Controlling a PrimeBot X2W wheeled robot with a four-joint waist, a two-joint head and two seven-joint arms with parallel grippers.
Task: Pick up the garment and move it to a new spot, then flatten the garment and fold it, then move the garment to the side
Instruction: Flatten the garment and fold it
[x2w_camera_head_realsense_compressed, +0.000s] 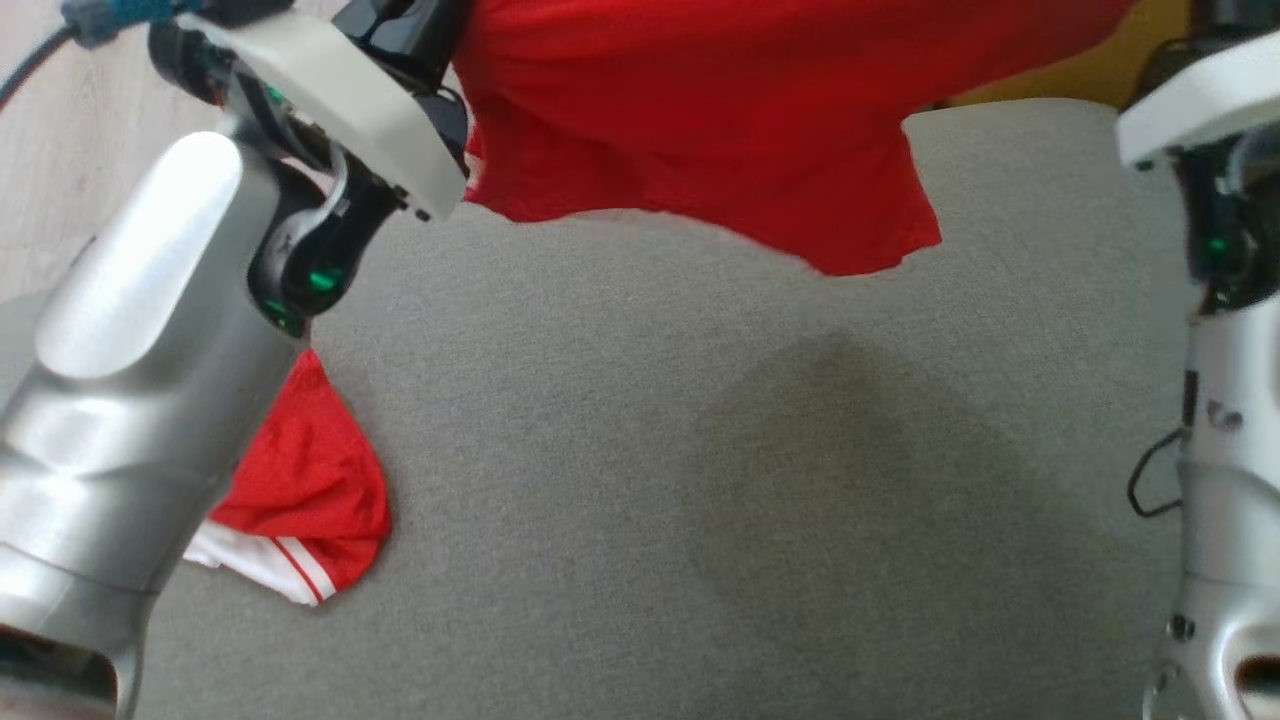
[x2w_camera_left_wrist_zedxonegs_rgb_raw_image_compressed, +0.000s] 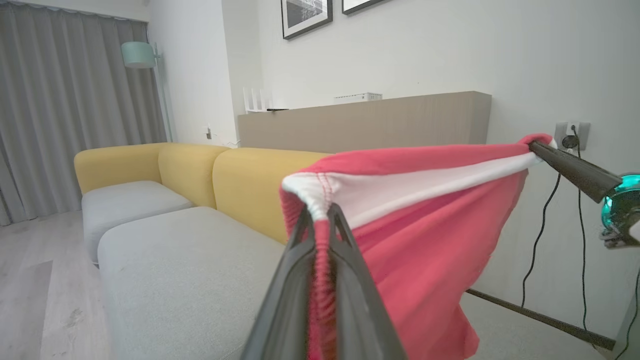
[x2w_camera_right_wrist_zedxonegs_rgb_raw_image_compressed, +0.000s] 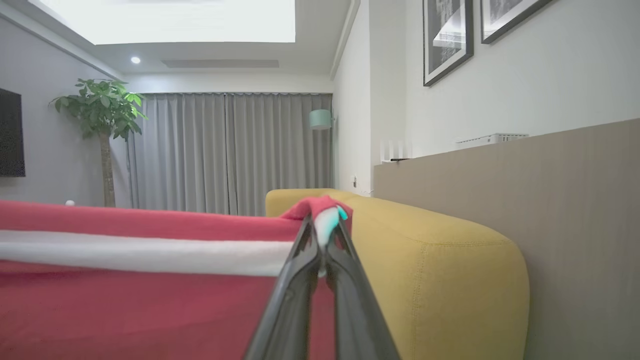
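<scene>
The garment (x2w_camera_head_realsense_compressed: 720, 120) is red with a white band, and it hangs stretched in the air above the grey cushion (x2w_camera_head_realsense_compressed: 640, 450). In the left wrist view my left gripper (x2w_camera_left_wrist_zedxonegs_rgb_raw_image_compressed: 320, 212) is shut on one corner of the garment (x2w_camera_left_wrist_zedxonegs_rgb_raw_image_compressed: 425, 220) at the white band. My right gripper (x2w_camera_right_wrist_zedxonegs_rgb_raw_image_compressed: 322, 220) pinches the other corner of the garment (x2w_camera_right_wrist_zedxonegs_rgb_raw_image_compressed: 150, 280) and is shut. The right gripper's dark fingers (x2w_camera_left_wrist_zedxonegs_rgb_raw_image_compressed: 575, 170) also appear at the right of the left wrist view, holding the taut band.
A second red piece with white striped trim (x2w_camera_head_realsense_compressed: 300, 500) lies on the cushion beside my left arm. The yellow sofa back (x2w_camera_left_wrist_zedxonegs_rgb_raw_image_compressed: 250, 185) runs behind the seat, with a wooden ledge (x2w_camera_left_wrist_zedxonegs_rgb_raw_image_compressed: 365, 120) and wall behind. Cables (x2w_camera_left_wrist_zedxonegs_rgb_raw_image_compressed: 540, 240) hang at the right wall.
</scene>
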